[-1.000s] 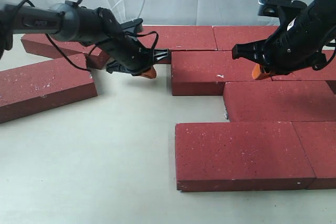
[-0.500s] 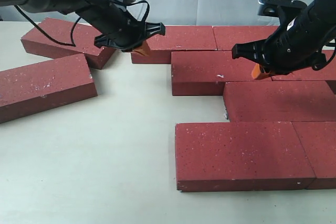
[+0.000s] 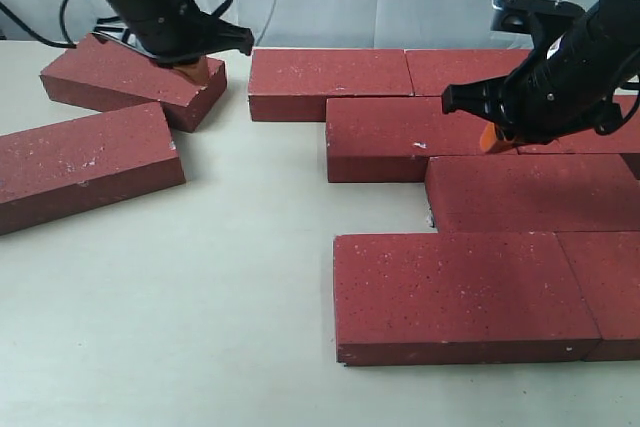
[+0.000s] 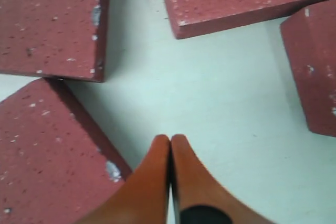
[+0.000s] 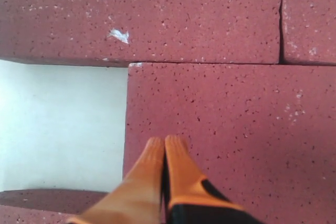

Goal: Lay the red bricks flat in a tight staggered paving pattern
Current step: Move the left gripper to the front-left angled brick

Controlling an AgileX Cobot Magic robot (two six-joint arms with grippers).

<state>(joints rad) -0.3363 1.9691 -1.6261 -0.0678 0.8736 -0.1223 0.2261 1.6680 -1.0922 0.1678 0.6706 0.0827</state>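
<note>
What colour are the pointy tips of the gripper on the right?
Orange, with black further back. The right gripper shows this best in the right wrist view.

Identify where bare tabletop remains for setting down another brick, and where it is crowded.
Widest bare patch: the cream tabletop in front, between the loose dark-red rectangular paver brick at left and the front paved brick. A narrower lane runs back to the rear-row brick. Crowded: the paved cluster under the right gripper.

a pale table [image 3: 200, 297] carries red bricks [image 3: 465, 292] lying flat, most packed right, two loose left.
</note>
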